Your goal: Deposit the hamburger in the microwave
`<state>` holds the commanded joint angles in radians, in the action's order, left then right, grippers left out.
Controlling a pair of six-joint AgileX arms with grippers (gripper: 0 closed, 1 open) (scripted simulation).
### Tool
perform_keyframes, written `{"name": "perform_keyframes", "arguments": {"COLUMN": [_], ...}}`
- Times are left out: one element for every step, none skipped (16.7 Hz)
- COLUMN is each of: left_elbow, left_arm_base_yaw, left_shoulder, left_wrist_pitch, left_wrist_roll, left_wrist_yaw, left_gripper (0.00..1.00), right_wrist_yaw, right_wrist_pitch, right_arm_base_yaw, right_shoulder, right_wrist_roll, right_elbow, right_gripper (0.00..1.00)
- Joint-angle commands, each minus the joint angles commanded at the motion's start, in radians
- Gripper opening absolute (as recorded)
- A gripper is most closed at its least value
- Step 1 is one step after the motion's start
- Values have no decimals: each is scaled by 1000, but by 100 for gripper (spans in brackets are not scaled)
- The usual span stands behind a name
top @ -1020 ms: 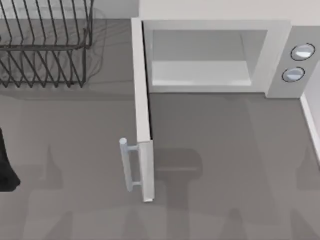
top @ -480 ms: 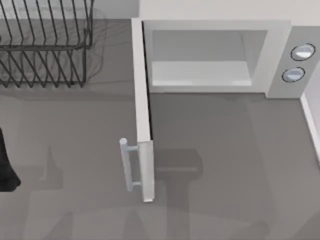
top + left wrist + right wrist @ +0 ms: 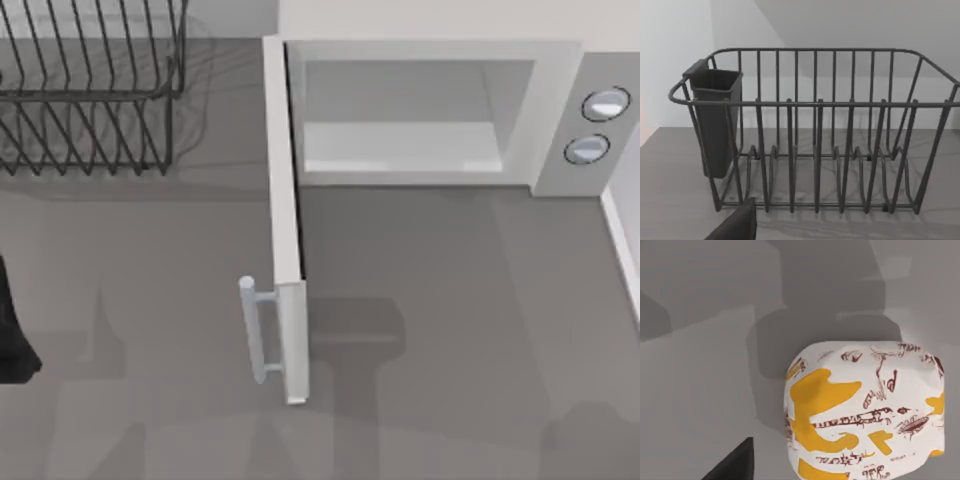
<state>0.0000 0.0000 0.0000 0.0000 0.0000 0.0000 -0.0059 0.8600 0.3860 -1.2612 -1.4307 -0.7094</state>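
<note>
The hamburger (image 3: 865,412) is a lumpy white wrapped bundle with orange-yellow patches and brown print, lying on the grey table in the right wrist view. A dark part of my right gripper (image 3: 735,462) shows close beside it, apart from it. The microwave (image 3: 560,110) stands at the back of the table, right of centre. Its door (image 3: 285,220) is swung wide open toward the front, with the pale bar handle (image 3: 255,330) on its left side. Its cavity (image 3: 400,150) holds nothing. A dark piece of my left arm (image 3: 12,330) sits at the table's left edge.
A dark wire rack (image 3: 85,90) stands at the back left; the left wrist view faces this rack (image 3: 815,140) and its dark cup holder (image 3: 715,120). Two round silver knobs (image 3: 605,103) sit on the microwave's right panel. Bare grey table (image 3: 460,300) lies before the cavity.
Shadows along the table's front edge have shifted, and a darker one now lies at the front right. The microwave, its door and the left arm have not moved.
</note>
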Motion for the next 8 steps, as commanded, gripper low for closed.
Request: {"name": "perform_keyframes", "arguments": {"left_elbow": [0,0,0,0,0,0,0,0], "left_arm_base_yaw": [0,0,0,0,0,0,0,0], "left_shoulder": [0,0,0,0,0,0,0,0], "left_wrist_pitch": [0,0,0,0,0,0,0,0], "left_wrist_roll": [0,0,0,0,0,0,0,0], "left_wrist_yaw": [0,0,0,0,0,0,0,0], "left_gripper": [100,100,100,100,100,100,100,100], "right_wrist_yaw": [0,1,1,2,2,2,2,2], "right_wrist_pitch": [32,58,79,95,105,110,110,110], "right_arm_base_yaw": [15,28,39,47,52,55,55,55], "right_shoulder": [-47,-88,-121,-147,-163,-170,-170,-170], "right_wrist_roll": [-56,-104,-144,-174,-194,-203,-203,-203], "right_elbow": [-31,-58,-82,-100,-112,-118,-118,-118], "right_gripper": [100,100,100,100,100,100,100,100]}}
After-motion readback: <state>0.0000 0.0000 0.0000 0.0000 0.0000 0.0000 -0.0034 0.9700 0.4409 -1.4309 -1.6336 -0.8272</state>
